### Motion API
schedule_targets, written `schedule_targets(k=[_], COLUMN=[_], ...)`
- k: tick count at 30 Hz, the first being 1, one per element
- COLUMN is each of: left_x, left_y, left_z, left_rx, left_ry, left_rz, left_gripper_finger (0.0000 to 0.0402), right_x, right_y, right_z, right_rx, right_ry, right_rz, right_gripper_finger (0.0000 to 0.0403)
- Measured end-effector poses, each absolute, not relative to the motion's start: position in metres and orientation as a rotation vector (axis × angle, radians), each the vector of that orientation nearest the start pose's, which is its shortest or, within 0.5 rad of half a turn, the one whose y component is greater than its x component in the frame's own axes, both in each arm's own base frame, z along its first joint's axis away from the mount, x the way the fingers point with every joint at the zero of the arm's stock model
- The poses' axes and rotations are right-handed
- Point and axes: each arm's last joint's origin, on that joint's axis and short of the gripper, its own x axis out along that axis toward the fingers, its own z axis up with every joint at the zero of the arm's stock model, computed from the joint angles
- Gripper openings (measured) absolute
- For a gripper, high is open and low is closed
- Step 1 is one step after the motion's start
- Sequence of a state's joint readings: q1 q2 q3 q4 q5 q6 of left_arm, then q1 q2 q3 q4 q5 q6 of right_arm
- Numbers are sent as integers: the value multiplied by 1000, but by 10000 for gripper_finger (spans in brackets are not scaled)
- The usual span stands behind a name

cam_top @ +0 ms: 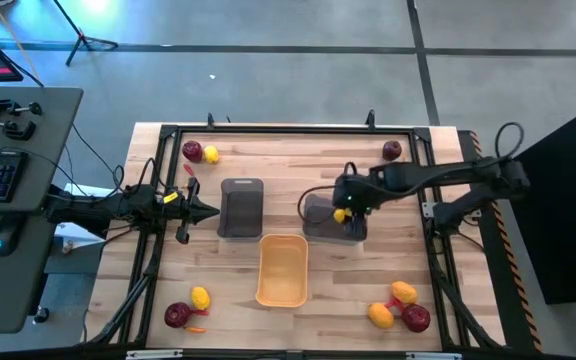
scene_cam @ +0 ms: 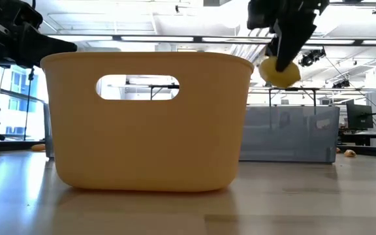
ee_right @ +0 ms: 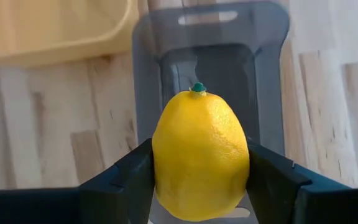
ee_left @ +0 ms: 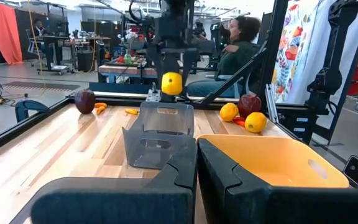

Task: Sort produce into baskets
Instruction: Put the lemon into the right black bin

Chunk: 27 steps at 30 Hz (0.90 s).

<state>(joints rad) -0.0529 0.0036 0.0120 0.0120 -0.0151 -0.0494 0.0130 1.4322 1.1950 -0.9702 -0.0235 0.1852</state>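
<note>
My right gripper (cam_top: 346,213) is shut on a yellow lemon (ee_right: 201,155) and hovers over the right dark grey bin (cam_top: 320,216). The lemon also shows in the low view (scene_cam: 279,72) and the left wrist view (ee_left: 172,83). A second dark grey bin (cam_top: 241,207) stands to its left, and the yellow-orange bin (cam_top: 282,270) stands nearer the table's front. My left gripper (cam_top: 200,210) is shut and empty, left of the left grey bin. Loose produce lies in the table's four corners. My right gripper pinches the lemon's two opposite sides (ee_right: 161,168) between its two fingers (ee_right: 120,180), across its widest part. The fingers come from above, pointing down. The lemon is lifted clear above the grey bin (ee_right: 210,74), its green stem end (ee_right: 197,88) free of the fingers.
A red apple (cam_top: 192,151), a yellow fruit (cam_top: 211,155) and a red chili pepper lie far left. A red apple (cam_top: 392,150) lies far right. Red (cam_top: 177,315) and yellow (cam_top: 200,298) fruits lie near left; two orange fruits (cam_top: 403,292) and a red one (cam_top: 415,318) near right.
</note>
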Motion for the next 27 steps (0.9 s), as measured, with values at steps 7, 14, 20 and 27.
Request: schedule_targets(k=[7,14,20,27], left_x=[97,97,97,97], left_y=[-5,-5,-5,-5], left_z=[169,168,168,168], left_rx=[-50,-50,-50,-50], left_ry=[-19,-19,-19,-19], left_rz=[-38,-39,-38,-39], left_gripper_finger=[0,0,0,0], right_x=[274,275,272,272], right_y=[-1,-5,5,11], right_z=[257,257,256,256], right_rx=[176,345,393,429], right_ry=[1339,1321,1346,1360], right_rz=[-111,-254,-290,-258], right_gripper_finger=[204,204,204,204])
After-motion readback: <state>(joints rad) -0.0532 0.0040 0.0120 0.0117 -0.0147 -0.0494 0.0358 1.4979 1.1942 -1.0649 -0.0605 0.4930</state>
